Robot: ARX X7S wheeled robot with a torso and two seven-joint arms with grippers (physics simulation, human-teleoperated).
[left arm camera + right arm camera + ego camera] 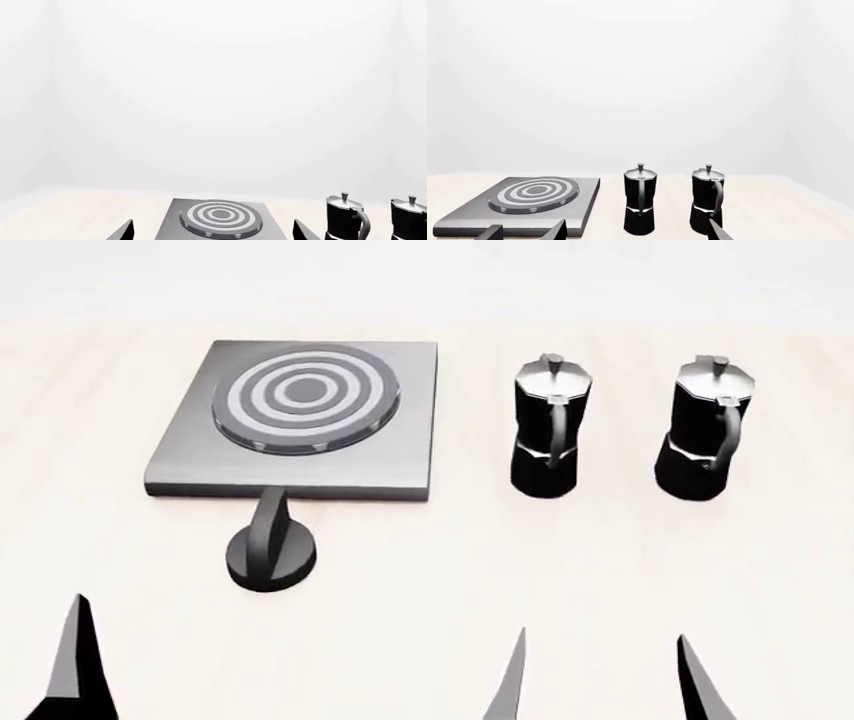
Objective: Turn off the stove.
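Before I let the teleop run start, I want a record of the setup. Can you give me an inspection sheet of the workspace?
Surface: pale wood-look table, bare apart from what is listed here.
Job's things: stove lies flat, burner on top; black knob at its near edge, untouched.
Clutter: two moka pots upright beside the stove, apart from it and from each other.
Grippers: left claw and right claw both open, holding nothing, short of the knob.
Cables: nothing seen.
Surroundings: plain white walls.
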